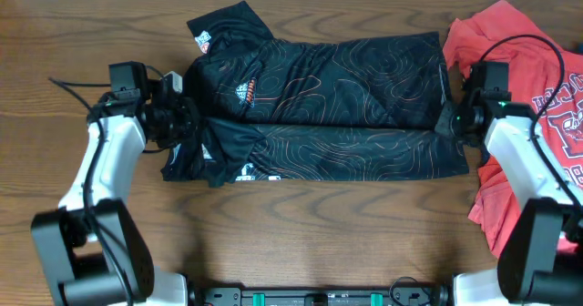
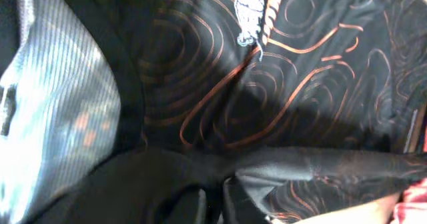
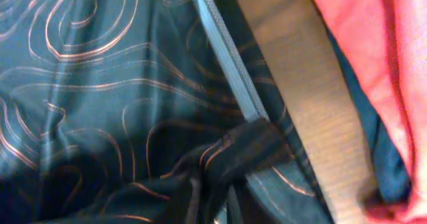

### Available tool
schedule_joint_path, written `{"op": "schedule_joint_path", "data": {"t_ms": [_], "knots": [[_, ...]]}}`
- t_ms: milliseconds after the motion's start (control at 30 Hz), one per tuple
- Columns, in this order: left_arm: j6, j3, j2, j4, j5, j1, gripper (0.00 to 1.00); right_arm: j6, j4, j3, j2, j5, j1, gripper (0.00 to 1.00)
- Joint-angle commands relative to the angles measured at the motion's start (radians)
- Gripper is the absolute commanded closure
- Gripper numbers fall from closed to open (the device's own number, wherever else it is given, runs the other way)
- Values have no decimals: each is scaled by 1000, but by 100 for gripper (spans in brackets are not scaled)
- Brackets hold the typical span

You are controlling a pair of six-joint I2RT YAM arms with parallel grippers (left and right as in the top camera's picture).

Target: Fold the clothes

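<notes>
overhead: black shirt [image 1: 346, 87] beside red t-shirt [image 1: 510, 19]

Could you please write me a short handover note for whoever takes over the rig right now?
Left gripper: appears shut on the left end of the black shirt; the wrist view shows cloth bunched at its fingers.
Right gripper: appears shut on the right end in the same way.
The black shirt lies lengthwise across the table. A crease runs through its middle, so a first fold seems made. One sleeve sticks out at the far left.
The red T-shirt lies crumpled at the right, partly under the right arm, not folded.
Left to do: finish the black shirt, then fold the red one.
</notes>
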Motion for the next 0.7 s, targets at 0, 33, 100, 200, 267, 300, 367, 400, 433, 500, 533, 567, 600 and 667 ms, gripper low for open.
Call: {"op": "schedule_joint_path", "data": {"t_ms": [0, 33, 100, 200, 267, 300, 367, 400, 433, 500, 533, 567, 600, 667], "knots": [[-6, 3, 32, 47, 16, -1, 59, 4, 48, 5, 31, 2, -15, 80], [-6, 3, 36, 59, 16, -1, 45, 4, 57, 5, 34, 2, -15, 75], [-6, 4, 34, 65, 15, 4, 31, 3, 60, 5, 34, 3, -16, 57], [-6, 6, 19, 48, 13, 28, 20, -1, 25, 5, 24, 3, -16, 54], [-6, 6, -1, -16, 12, 51, 20, -1, -29, 5, 18, 3, -16, 54], [-6, 6, -8, -66, -6, 63, 20, -1, -66, 5, 18, 3, -16, 55], [-6, 5, -11, -163, -110, 75, 20, 0, -140, 4, 18, 2, -16, 59], [-6, 4, -10, -200, -175, 77, 20, 0, -166, 2, 19, 2, -15, 60], [-7, -3, -8, -228, -245, 77, 20, 0, -183, -6, 19, 2, -15, 62], [-7, -28, -8, -230, -302, 76, 20, 0, -186, -29, 20, 2, -15, 64], [-8, -43, -8, -217, -302, 76, 20, 0, -178, -46, 20, 2, -15, 64], [-20, -57, -8, -203, -302, 76, 20, 0, -166, -63, 21, 2, -15, 64], [-29, -69, -8, -188, -303, 76, 20, 0, -146, -85, 21, 2, -15, 63], [-30, -97, -8, -156, -303, 76, 20, 0, -101, -131, 21, 2, -15, 62]]}}
